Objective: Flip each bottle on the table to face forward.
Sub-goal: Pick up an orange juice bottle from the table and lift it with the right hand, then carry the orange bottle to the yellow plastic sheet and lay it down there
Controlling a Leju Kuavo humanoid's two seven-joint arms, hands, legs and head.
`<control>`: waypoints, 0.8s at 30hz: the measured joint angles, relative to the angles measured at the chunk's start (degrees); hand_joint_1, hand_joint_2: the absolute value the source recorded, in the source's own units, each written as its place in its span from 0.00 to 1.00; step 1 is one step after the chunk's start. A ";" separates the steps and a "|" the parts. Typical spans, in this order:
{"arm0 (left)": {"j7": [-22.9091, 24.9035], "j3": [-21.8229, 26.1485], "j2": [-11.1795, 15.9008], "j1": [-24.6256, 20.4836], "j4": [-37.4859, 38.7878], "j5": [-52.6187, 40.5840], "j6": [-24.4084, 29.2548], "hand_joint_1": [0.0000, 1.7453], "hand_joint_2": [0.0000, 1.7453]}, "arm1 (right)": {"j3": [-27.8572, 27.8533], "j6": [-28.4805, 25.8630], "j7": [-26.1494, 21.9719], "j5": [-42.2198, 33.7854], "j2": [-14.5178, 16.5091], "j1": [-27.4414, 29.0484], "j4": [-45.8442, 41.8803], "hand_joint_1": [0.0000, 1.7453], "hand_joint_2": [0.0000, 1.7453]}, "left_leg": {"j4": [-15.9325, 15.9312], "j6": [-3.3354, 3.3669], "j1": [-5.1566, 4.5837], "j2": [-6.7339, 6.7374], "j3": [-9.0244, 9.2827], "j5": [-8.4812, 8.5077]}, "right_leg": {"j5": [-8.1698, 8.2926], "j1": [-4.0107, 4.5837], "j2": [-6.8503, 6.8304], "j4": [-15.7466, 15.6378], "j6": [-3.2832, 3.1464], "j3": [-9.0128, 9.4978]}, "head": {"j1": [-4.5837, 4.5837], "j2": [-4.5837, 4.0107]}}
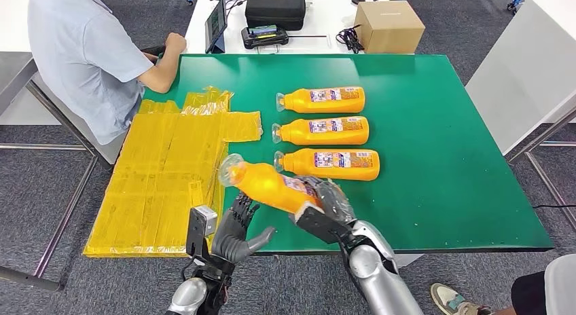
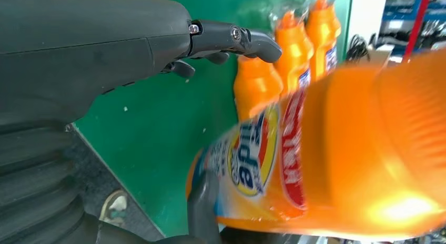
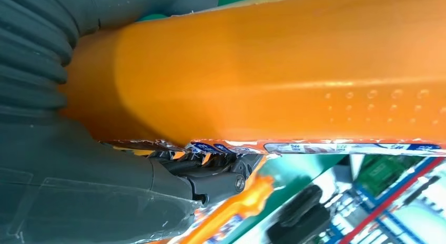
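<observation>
Three orange bottles lie in a row on the green table [image 1: 441, 159], caps to the left, labels up: the far bottle [image 1: 322, 100], the middle bottle [image 1: 322, 131] and the near bottle [image 1: 329, 163]. My right hand [image 1: 325, 208] grips the base of another orange bottle [image 1: 268, 184] and holds it tilted above the table's near edge, cap up and to the left. That held bottle [image 3: 273, 70] fills the right wrist view, and its label [image 2: 255, 157] shows in the left wrist view. My left hand [image 1: 238, 230] is open just below it, fingers spread, touching nothing.
A yellow sheet stack [image 1: 170, 172] covers the table's left side. A person in a grey shirt [image 1: 85, 53] sits at the far left corner. A cardboard box [image 1: 388, 26] and a black case [image 1: 275, 7] stand on the white table behind.
</observation>
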 joint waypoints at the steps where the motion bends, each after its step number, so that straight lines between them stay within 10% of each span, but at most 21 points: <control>1: 0.04 -0.21 0.01 -0.34 0.60 0.32 -0.08 0.00 1.00 | 0.53 -0.22 0.03 0.28 0.33 -0.17 0.21 0.88 1.00 | 0.00 0.00 0.00 0.00 -0.02 0.00 | 0.00 0.00 0.00 0.00 0.00 -0.01 | 0.00 0.00; 24: -4.00 -2.17 -0.01 -4.04 4.32 11.21 1.35 0.00 1.00 | 6.41 -6.39 0.92 6.48 4.56 -3.91 9.22 0.96 1.00 | 0.00 0.00 -0.01 -0.01 -0.09 0.00 | 0.00 -0.01 0.00 0.00 0.00 -0.08 | 0.01 0.00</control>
